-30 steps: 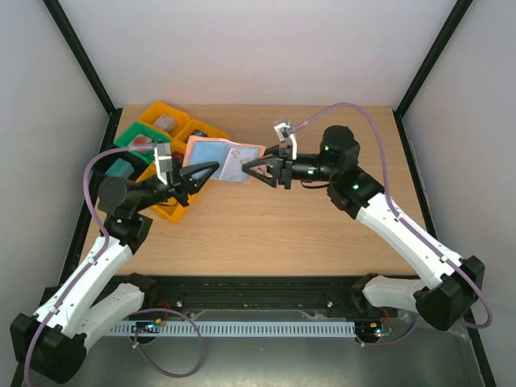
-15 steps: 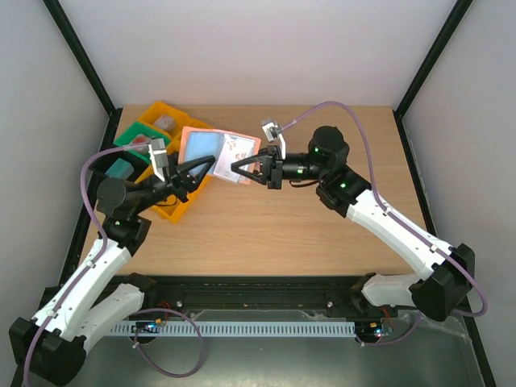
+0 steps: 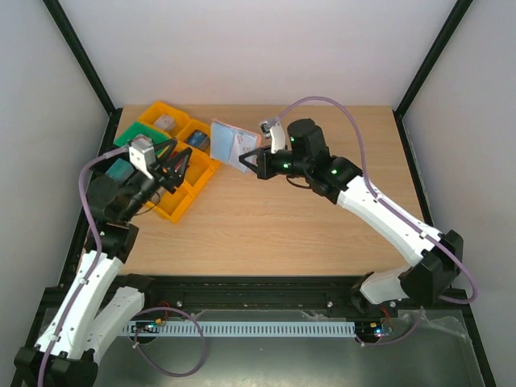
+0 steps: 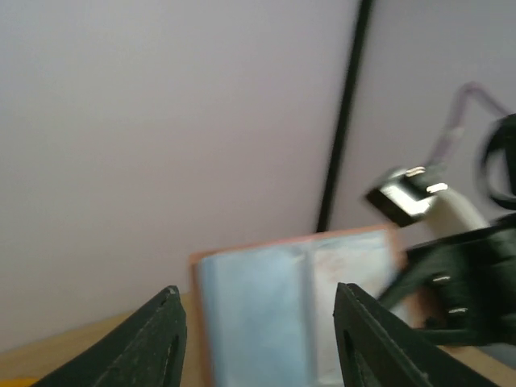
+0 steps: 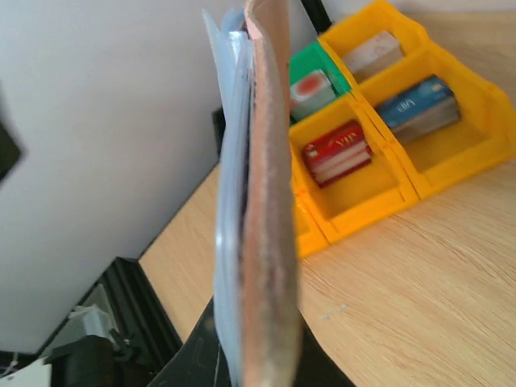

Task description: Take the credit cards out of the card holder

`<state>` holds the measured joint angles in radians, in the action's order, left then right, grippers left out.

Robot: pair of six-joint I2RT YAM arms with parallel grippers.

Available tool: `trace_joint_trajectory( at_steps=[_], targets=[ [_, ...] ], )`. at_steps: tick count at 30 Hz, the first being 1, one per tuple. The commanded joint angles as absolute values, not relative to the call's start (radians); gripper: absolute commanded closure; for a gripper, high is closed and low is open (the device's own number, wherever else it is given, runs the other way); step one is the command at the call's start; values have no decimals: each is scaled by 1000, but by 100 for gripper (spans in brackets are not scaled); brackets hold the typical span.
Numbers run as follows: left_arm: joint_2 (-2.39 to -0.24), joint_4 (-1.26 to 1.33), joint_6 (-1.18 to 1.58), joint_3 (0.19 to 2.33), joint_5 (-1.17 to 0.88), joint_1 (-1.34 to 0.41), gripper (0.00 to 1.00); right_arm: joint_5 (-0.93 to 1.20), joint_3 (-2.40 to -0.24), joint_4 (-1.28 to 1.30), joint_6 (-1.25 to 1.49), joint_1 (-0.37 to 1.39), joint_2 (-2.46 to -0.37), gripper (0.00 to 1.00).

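Observation:
The card holder [image 3: 239,145] hangs above the table's back left, open, with its salmon-tan cover facing right. My right gripper [image 3: 246,160] is shut on its right edge. In the right wrist view the holder [image 5: 270,201] stands edge-on, with the light blue inner pockets [image 5: 228,242] lying against its left face and my right gripper [image 5: 258,359] clamped at its bottom. My left gripper [image 3: 179,161] stands open over the yellow trays, apart from the holder. In the left wrist view its jaws are spread, my left gripper [image 4: 256,292] holds nothing, and the blue-grey pockets [image 4: 250,314] show beyond them.
Yellow trays [image 3: 173,205] and a green tray [image 3: 129,135] with small packs and blocks sit at the back left, under and beside my left gripper. In the right wrist view the yellow trays [image 5: 379,189] lie just behind the holder. Bare wooden table [image 3: 290,226] spreads to the right.
My left gripper has opened, let go of the holder and drawn back left over the trays. My right gripper has closed on the holder and turned it more upright.

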<state>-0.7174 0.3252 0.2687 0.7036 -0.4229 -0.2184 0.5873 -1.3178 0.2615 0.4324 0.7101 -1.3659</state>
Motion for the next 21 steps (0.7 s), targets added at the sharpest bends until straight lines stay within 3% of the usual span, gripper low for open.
trace_joint_trajectory(
  at_steps=[1,5,11,21],
  targets=[
    [-689,331,177,732,-686,-237,53,494,-1367,341,385,739,-1390,98],
    [-710,347,347,688,-702,-308,58,564,-1362,312,366,753,-1394,98],
    [-763,367,356,673,-703,-348,64,749,-1313,214,358,761,-1350,98],
    [-798,313,314,666,-696,-393,63,901,-1268,91,371,779,-1326,98]
  ],
)
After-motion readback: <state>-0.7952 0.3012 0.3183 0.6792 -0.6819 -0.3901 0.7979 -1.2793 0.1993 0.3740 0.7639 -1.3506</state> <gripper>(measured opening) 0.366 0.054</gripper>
